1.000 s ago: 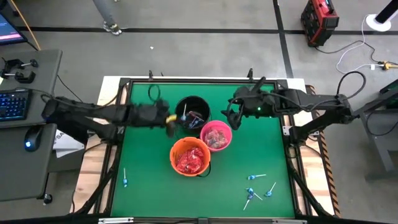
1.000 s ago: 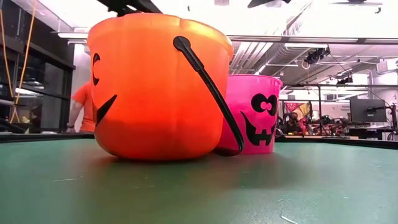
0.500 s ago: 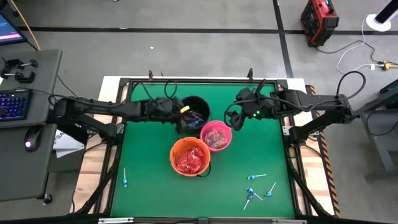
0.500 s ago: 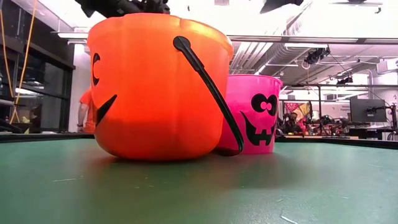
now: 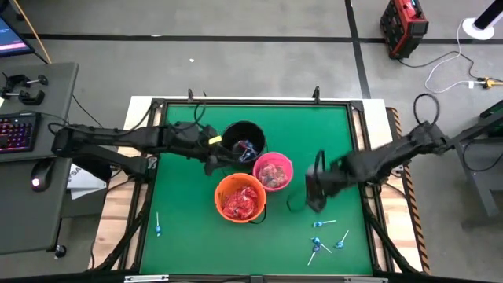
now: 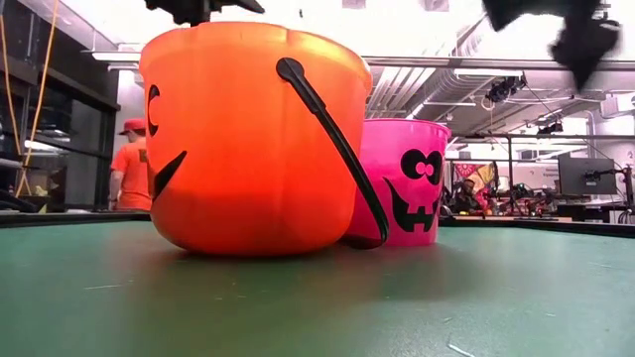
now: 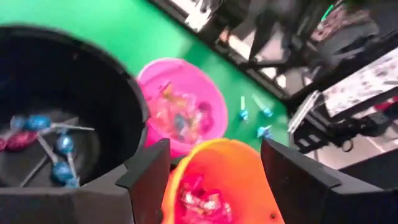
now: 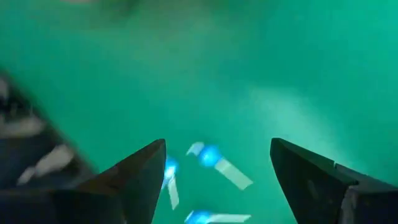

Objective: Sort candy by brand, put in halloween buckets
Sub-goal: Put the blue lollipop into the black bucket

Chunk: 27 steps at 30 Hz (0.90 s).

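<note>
Three halloween buckets stand together mid-table: black holding blue lollipops, pink holding mixed candy, orange holding red packets. My left gripper hangs open and empty above the black bucket's left rim. My right gripper is open and empty right of the buckets, above the green table. Just beyond it, several blue lollipops lie flat on the table and show between its fingers. One more lollipop lies near the left front.
A black frame rail rings the green table. Open green surface lies in front of the orange bucket and the pink bucket. A person in an orange shirt stands in the room behind.
My right gripper has swept quickly from the far side beside the black bucket toward the near edge, ending close to the loose lollipops. My left gripper moved over the black bucket and has drawn back toward its left rim. The lollipop seen at its tip earlier is gone from it.
</note>
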Available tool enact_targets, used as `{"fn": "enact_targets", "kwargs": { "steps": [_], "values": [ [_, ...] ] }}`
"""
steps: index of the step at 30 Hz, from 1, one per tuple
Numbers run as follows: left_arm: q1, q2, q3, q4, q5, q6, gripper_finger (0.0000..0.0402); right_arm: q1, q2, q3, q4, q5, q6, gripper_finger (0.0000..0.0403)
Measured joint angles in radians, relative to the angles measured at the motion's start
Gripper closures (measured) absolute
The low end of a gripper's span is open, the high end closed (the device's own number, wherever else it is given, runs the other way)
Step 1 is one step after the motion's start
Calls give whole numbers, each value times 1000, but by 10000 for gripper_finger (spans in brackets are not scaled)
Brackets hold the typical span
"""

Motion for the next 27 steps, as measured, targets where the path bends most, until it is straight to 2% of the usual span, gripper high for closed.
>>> {"fn": "enact_targets", "kwargs": {
  "steps": [3, 7, 11, 18, 23, 27],
  "values": [
    [-29, -39, 0, 2, -61, 0, 161, 128, 2, -145, 214, -71, 87, 121],
    [-52, -61, 0, 2, -168, 0, 161, 270, 13, -252, 470, -5, 101, 121],
    [-53, -59, 0, 2, -210, -1, 161, 322, 80, -244, 399, 104, 55, 125],
    [-53, -55, 0, 4, -211, -60, 161, 362, 241, -215, 329, 77, -150, 136],
    [-53, -55, 0, 4, -211, -109, 161, 379, 325, -214, 310, 90, -228, 143],
    [-53, -55, 0, 4, -217, -116, 161, 379, 370, -214, 319, 140, -243, 149]
  ]
}}
